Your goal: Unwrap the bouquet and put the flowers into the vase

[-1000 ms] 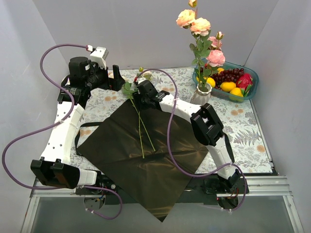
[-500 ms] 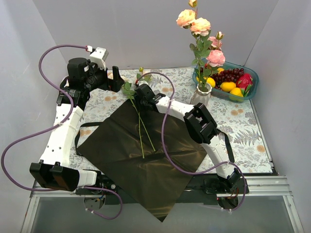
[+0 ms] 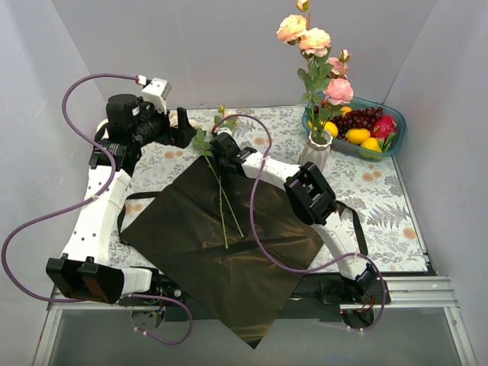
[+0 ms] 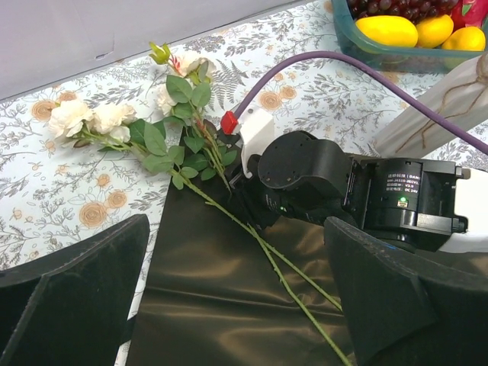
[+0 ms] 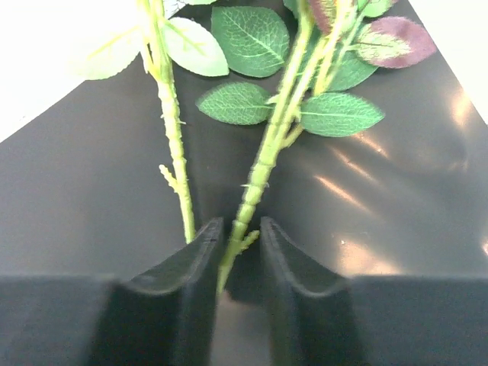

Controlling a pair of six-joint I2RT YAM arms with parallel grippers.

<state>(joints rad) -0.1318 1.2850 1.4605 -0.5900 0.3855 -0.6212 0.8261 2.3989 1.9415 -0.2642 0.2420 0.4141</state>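
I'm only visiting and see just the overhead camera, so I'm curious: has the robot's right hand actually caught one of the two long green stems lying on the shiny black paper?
Observer: Not quite. In its wrist camera, one thorny green stem sits between the two black fingers of the right hand, with a gap beside it.
Operator: And the other stem?
Observer: That second green stem lies outside the fingers, on the glossy black wrapping paper.
Operator: Do they have flowers?
Observer: The left wrist camera shows small cream-white blooms resting on the floral tablecloth.
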